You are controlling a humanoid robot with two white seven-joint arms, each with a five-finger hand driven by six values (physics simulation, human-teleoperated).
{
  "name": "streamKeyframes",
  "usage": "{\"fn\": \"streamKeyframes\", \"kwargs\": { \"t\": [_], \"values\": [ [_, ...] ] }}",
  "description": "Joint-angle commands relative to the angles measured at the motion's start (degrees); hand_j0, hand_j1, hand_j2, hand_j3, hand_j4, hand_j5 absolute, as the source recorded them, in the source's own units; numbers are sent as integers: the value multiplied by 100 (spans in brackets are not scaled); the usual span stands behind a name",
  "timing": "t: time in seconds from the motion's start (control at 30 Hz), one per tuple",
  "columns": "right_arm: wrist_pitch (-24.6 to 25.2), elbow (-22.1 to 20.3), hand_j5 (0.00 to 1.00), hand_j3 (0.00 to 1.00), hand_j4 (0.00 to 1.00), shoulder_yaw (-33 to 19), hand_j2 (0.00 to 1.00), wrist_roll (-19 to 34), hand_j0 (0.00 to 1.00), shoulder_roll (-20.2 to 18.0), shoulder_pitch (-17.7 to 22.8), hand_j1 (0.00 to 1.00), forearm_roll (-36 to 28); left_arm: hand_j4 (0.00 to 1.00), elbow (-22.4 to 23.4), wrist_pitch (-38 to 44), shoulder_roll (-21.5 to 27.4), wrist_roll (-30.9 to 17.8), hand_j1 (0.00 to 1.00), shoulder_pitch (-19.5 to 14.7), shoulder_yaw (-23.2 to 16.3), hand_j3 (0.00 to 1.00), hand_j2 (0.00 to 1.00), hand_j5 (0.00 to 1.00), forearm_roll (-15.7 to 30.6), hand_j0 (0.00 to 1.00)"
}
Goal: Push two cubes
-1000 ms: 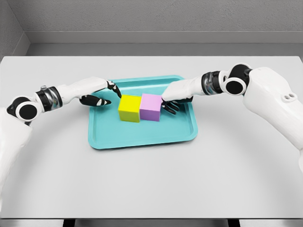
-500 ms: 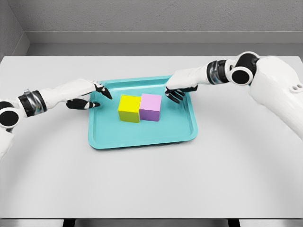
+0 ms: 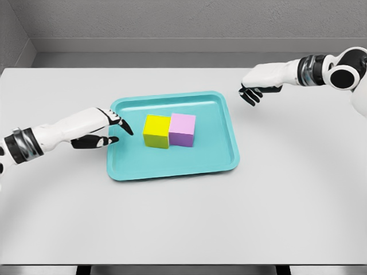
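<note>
Head view, grey table [image 3: 183, 217] with a teal tray [image 3: 172, 166] near its middle.

Left hand [image 3: 102, 127]: it sits at the tray's left edge, fingers loosely spread, holding nothing. Dark fingertips [image 3: 127, 129] point toward the tray interior, one low finger lying just over the left rim. The arm runs back to the lower left edge of the picture.

Right hand [image 3: 257, 86]: beyond the tray's far right corner, over bare table, fingers relaxed and curled slightly downward — nothing in its grasp. Its forearm leads off to the upper right.

Cubes, relative to the hands:
- yellow cube [image 3: 156, 131] stands in the tray just to the right of the left hand's fingertips, near but apart from them — a small strip of tray floor shows between.
- purple cube [image 3: 183, 129] stands on the far side of the yellow one from the left hand, the two cubes side by side with faces touching. From the right hand it lies well apart, nearer the robot and to that hand's left.

Both cubes rest upright on the tray floor, around its middle, clear of the rims.
</note>
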Motion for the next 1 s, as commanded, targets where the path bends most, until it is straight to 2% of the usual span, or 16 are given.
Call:
{"fn": "streamKeyframes", "kwargs": {
  "t": [0.0, 0.2, 0.33, 0.77, 0.97],
  "values": [
    [14, -2, 12, 12, 12, 20, 12, -1, 12, 2, 0, 12, -27, 58, -55, 15, -15, 2, 58, 0, 1, 58, 58, 58, 52, 58],
    [14, -11, 12, 12, 12, 55, 12, -1, 12, 63, 0, 12, -27, 58, 50, 15, -235, 2, 58, 44, -17, 58, 58, 58, -1, 58],
    [14, -29, 13, 13, 13, 82, 13, -1, 13, 55, 0, 13, -27, 58, 349, 15, -481, 2, 58, 35, -105, 58, 58, 58, -326, 58],
    [14, -73, 15, 15, 15, 284, 15, -1, 15, 309, -26, 15, -45, 59, 297, 15, -675, 2, 59, 62, -219, 59, 59, 59, -308, 59],
    [14, -81, 16, 16, 16, 293, 16, -1, 16, 327, -26, 16, -36, 59, 508, 15, -798, 2, 59, 26, -219, 59, 59, 59, -326, 59]
  ]
}}
